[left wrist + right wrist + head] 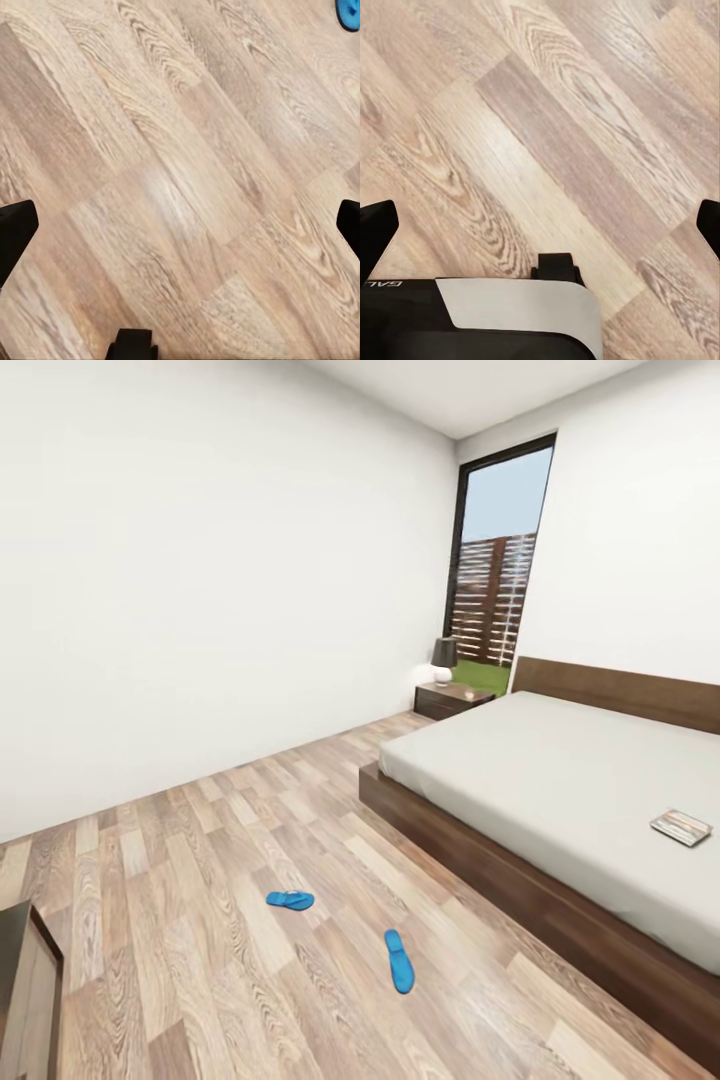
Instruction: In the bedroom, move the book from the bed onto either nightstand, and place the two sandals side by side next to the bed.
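Blue sandal, nearer (399, 961): flat on the plank floor (200, 840), lengthwise toward the camera, near the bed's foot end but not against it
Blue sandal, farther (290, 900): on the floor to the left of the first, lying crosswise; the two sit apart and at an angle to each other, so not side by side
Left hand (180, 217): fingertips (15, 225) sit at opposite edges of the left wrist view, jaws spread wide, bare floor between them, nothing held; a blue edge (348, 13) in that view's corner, likely one of the sandals
Right hand (540, 217): fingertips (376, 225) likewise wide apart over bare planks, nothing held; part of the robot's own dark and pale body lies below
Dark cabinet (30, 990): corner of it at the near left edge of the head view; cannot tell what it is
Bed (560, 780): pale mattress on dark wooden frame, headboard against the far wall
Book (681, 826): flat on the mattress, toward the far right side, well away from the near edge
Nightstand (452, 699): at the head of the bed below the window, a lamp (443, 658) on top; some free top surface, judged enough for the book
Progress: none of the task's steps done, judged from the layout
Remaining: book to nightstand; both sandals to be paired beside the bed
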